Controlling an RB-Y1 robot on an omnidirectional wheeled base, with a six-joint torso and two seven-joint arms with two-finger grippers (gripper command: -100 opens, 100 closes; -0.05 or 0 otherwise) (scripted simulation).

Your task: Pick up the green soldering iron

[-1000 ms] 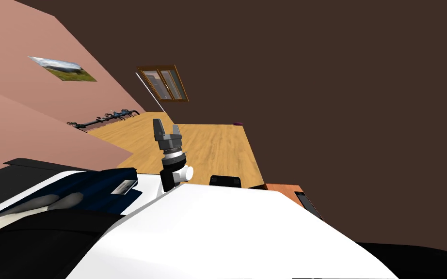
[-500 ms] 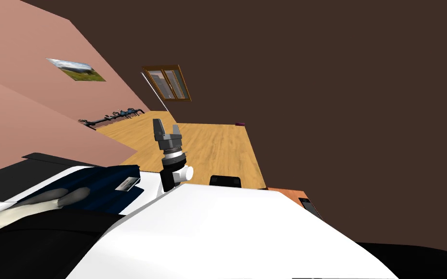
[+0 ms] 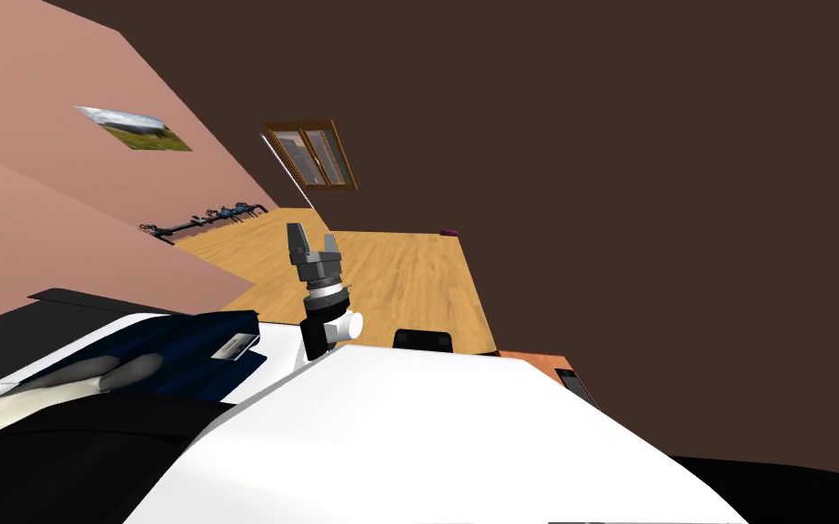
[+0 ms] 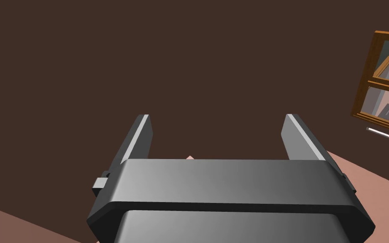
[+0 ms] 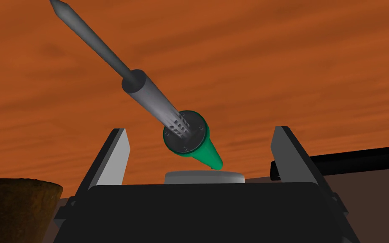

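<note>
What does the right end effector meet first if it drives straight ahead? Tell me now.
Most likely the soldering iron: its green handle lies between the open fingers of the right end effector, with the orange-brown surface behind. Depth is unclear.

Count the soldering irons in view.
1 soldering iron, seen against the orange-brown wooden surface. Its green handle sits between the right tool's open fingers, untouched, with the grey tip pointing away. Others could be hidden beyond this close view.
</note>
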